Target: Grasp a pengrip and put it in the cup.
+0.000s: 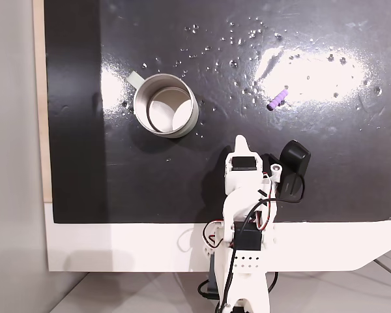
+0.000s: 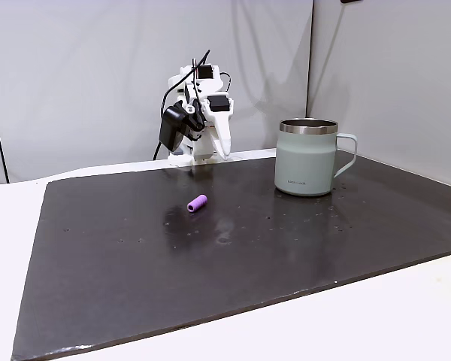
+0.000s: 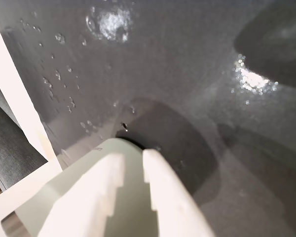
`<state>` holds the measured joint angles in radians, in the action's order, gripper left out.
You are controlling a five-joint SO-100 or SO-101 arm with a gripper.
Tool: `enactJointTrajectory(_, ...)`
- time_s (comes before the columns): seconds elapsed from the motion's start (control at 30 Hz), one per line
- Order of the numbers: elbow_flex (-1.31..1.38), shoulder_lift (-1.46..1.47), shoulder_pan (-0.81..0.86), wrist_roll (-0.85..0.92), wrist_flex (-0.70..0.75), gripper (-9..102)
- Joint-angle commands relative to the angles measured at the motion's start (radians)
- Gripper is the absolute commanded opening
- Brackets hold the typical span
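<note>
1. Gripper [image 1: 241,141]: folded back near the arm's base at the edge of the black mat [image 1: 182,189], well apart from both task objects; in the wrist view the two white fingers [image 3: 160,190] lie nearly together with only a thin slit between them, holding nothing
2. Pengrip [image 1: 278,99]: a small light-purple ribbed tube lying on its side on the mat, in the top-down fixed view ahead of the gripper and to its right, beside a bright patch of glare; in the side-on fixed view it rests alone [image 2: 197,203] on open mat, well apart from the cup
3. Cup [image 1: 165,104]: a pale grey-green mug standing upright, mouth open, handle [image 1: 135,79] toward upper left in the top-down fixed view
4. Risk, rolling: the tube would likely roll if a fingertip touches one side first
5. Risk, missed grasp: the jaws must spread before descent; coming down as they stand would probably push the tube away or press it flat
6. Risk, glare: reflections around the pengrip may hide its outline
7. Risk, release: a tube this small could strike the cup rim [image 2: 308,126] and bounce out if dropped off-centre; a low approach might knock the mug
</note>
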<state>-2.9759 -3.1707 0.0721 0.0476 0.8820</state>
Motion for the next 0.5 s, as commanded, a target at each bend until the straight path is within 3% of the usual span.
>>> enactJointTrajectory(0.0,0.011,-0.008,-0.023,0.044,-0.02,0)
enactJointTrajectory(0.47,0.049,-0.008,-0.023,0.084,0.003,0)
